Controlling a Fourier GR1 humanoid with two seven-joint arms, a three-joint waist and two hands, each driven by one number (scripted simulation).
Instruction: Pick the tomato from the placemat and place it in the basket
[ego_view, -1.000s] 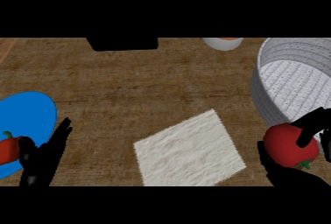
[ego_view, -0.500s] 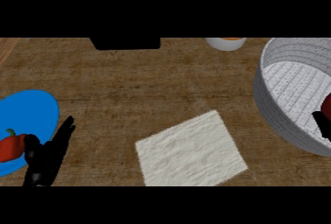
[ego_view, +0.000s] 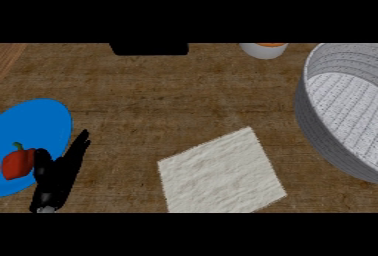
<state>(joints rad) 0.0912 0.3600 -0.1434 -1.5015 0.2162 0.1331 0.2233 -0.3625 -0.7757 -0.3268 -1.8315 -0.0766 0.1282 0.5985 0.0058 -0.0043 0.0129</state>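
Observation:
The white cloth placemat (ego_view: 221, 171) lies on the wooden counter at the lower middle, with nothing on it. No tomato shows anywhere in the head view. The grey ribbed basket (ego_view: 314, 120) stands at the right edge, partly cut off; the part of its inside that shows holds nothing. My left hand (ego_view: 59, 170) rests at the lower left, open with straight fingers pointing up, beside the blue plate. My right hand is out of view.
A blue plate (ego_view: 40, 120) at the left edge carries a red pepper (ego_view: 18, 163). A white cup (ego_view: 263, 50) with orange contents and a black object (ego_view: 149, 48) stand along the far edge.
One second ago my right hand held the tomato at the lower right, by the basket. It slid off the right edge and now neither shows. The left hand barely moved.

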